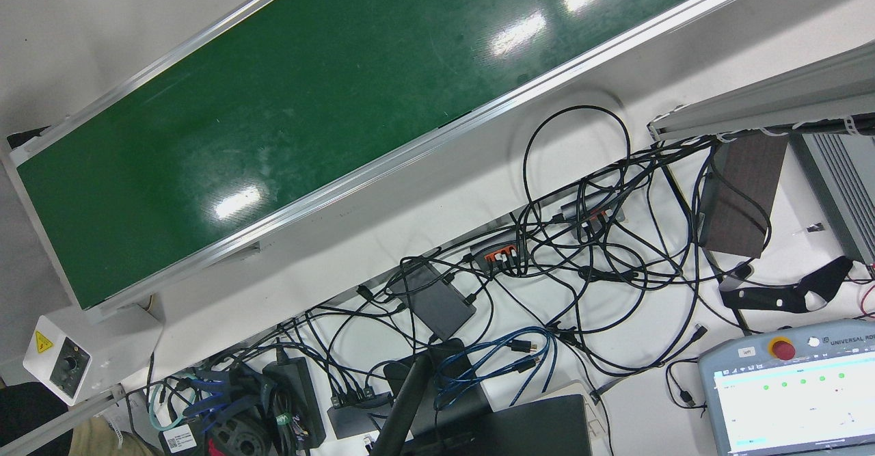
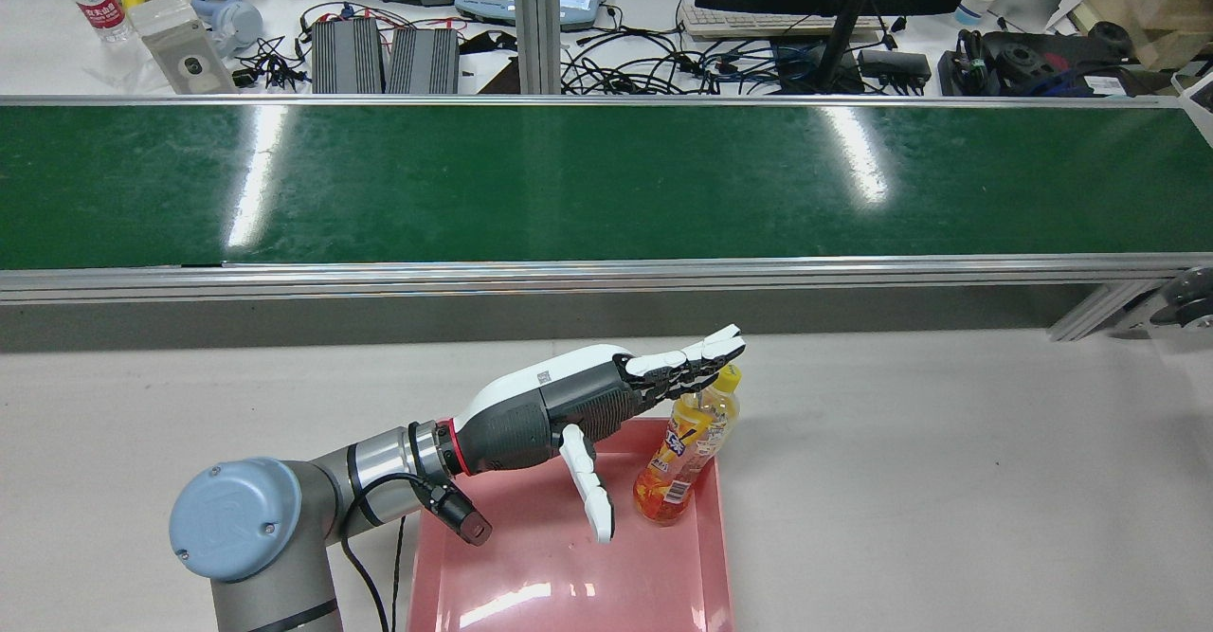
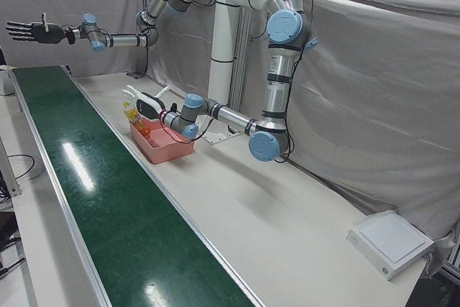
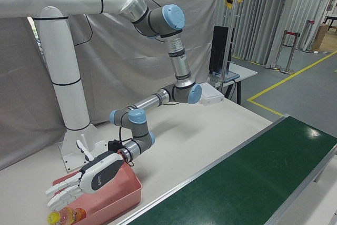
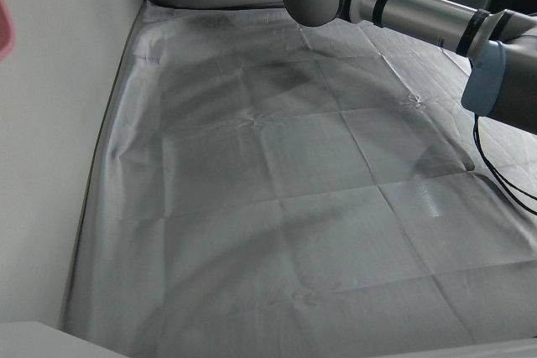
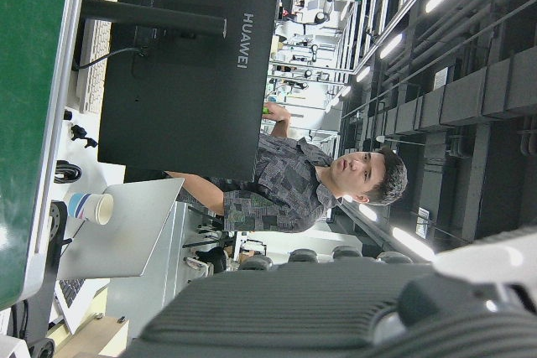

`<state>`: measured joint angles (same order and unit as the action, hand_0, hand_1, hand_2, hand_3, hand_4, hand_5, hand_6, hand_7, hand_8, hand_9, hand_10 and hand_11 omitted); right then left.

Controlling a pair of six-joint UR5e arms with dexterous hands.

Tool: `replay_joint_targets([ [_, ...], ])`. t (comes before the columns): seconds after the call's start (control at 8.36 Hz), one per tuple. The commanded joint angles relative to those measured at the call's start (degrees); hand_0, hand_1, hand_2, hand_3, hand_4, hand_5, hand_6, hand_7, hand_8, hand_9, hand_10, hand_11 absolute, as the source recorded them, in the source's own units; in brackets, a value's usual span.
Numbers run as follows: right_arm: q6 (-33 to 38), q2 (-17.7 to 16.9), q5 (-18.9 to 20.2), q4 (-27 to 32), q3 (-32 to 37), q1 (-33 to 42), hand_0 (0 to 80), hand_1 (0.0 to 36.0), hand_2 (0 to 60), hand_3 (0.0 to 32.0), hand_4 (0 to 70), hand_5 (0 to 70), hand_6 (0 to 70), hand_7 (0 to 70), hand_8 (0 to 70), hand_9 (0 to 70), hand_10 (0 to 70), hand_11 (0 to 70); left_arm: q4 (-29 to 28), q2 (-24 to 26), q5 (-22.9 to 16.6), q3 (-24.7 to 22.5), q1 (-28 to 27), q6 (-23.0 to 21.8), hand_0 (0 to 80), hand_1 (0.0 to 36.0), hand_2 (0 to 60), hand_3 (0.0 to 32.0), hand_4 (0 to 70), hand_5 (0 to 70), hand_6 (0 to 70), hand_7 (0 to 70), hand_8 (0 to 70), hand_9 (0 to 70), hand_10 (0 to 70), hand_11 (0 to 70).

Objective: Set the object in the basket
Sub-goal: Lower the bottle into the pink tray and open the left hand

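Station inventory, read left to right across my rear view. Item one: my left hand (image 2: 569, 405), low over the pink basket (image 2: 569, 575), fingers (image 2: 692, 359) stretched out straight and apart, the tips over or against the cap of the bottle; I cannot tell whether they touch it, and nothing is pinched. Item two: the basket itself, a shallow tray on the white worktop (image 2: 948, 480), near the conveyor belt (image 2: 606, 177). Item three: the orange drink bottle (image 2: 687, 447), standing tilted inside the basket's far right corner, its base on the basket floor. Item four: my right hand (image 3: 29, 31), seen only in the left-front view, raised high and well apart from the basket, fingers spread, empty. Status, as I judge it: object is in the basket and released, so the placing looks done. Outstanding: lift the left hand clear without knocking the leaning bottle over.
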<state>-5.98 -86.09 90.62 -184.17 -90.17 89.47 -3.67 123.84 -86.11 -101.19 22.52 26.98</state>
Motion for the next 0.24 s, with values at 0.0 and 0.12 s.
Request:
replay_joint_targets([
  [0.0,0.0,0.0,0.0,-0.1,0.0,0.0,0.0,0.0,0.0,0.0,0.0,0.0,0.0,0.0,0.0,0.0,0.0,0.0,0.8,0.0,-0.1,-1.0,0.1,-0.2,52.6,7.9,0.0,0.0,13.8,0.0,0.0,0.0,2.2,5.2,2.4,4.9],
  [0.12,0.0,0.0,0.0,-0.1,0.0,0.0,0.0,0.0,0.0,0.0,0.0,0.0,0.0,0.0,0.0,0.0,0.0,0.0,1.4,0.1,-0.1,-1.7,0.1,-0.3,52.7,7.9,0.0,0.0,14.2,0.0,0.0,0.0,2.2,5.2,2.5,5.1],
])
